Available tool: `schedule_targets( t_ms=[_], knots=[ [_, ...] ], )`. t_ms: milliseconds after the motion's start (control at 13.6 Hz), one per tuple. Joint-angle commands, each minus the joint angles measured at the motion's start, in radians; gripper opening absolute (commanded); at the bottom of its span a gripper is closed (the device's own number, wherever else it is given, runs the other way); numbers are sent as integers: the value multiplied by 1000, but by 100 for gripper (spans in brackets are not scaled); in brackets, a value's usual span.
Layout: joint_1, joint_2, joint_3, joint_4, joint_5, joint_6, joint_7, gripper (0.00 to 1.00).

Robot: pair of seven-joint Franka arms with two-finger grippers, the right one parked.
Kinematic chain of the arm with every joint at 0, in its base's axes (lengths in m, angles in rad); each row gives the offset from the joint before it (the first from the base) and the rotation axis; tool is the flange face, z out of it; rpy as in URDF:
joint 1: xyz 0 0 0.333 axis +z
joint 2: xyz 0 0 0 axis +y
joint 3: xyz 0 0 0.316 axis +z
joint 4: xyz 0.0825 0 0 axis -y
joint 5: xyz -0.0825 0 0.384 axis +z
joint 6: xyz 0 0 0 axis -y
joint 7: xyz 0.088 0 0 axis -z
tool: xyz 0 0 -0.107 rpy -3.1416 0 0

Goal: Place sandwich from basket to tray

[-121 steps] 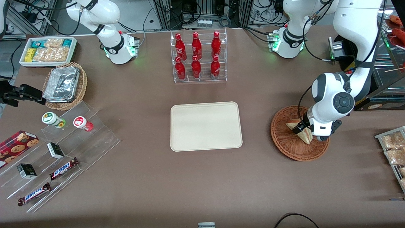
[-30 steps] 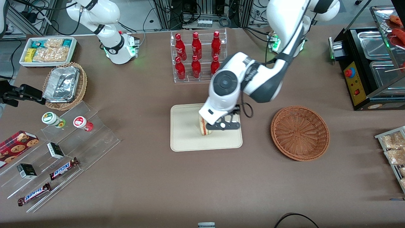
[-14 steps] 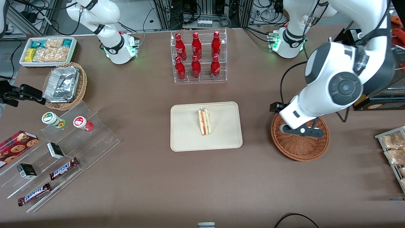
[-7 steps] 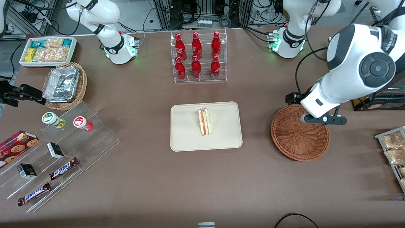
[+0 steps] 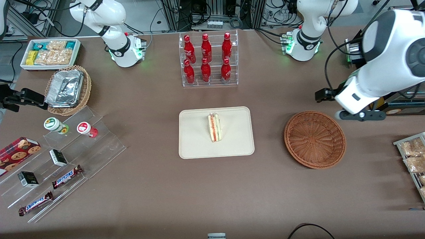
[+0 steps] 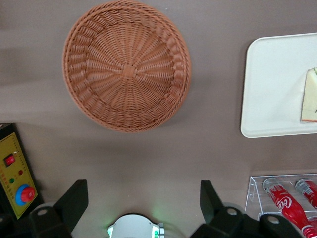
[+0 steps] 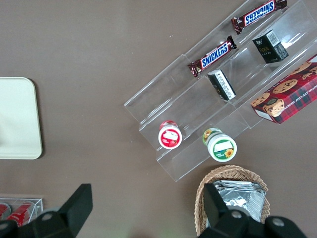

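Observation:
The sandwich (image 5: 214,127) stands on its edge on the cream tray (image 5: 199,146), near the tray's middle. The reddish-brown wicker basket (image 5: 314,139) is empty and sits beside the tray, toward the working arm's end of the table. My left gripper (image 5: 361,116) hangs high above the table, just past the basket's rim and farther from the front camera. It is open and empty. The left wrist view shows its spread fingers (image 6: 74,203) around the gripper (image 6: 142,191), with the empty basket (image 6: 128,72), a tray corner (image 6: 272,84) and a sandwich edge (image 6: 310,96) below.
A clear rack of red bottles (image 5: 207,59) stands farther from the front camera than the tray. A yellow control box (image 6: 15,173) and a snack rack (image 5: 413,156) sit at the working arm's end. A stepped acrylic display (image 5: 59,159), foil basket (image 5: 68,89) and white bin (image 5: 49,53) are at the parked arm's end.
My gripper let go of the sandwich on the tray, then swung over the basket and on toward the working arm's end, open and empty. The sandwich has moved from the basket to the tray.

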State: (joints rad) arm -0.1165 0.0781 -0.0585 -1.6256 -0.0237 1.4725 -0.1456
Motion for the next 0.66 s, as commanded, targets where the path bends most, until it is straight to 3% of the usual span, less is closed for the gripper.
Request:
schedule_targets(
  t_ms=[0, 588],
  knots=[
    [121, -44, -93, -19, 13, -44, 55, 100],
    [152, -92, -96, 12, 13, -162, 60, 100]
  ],
)
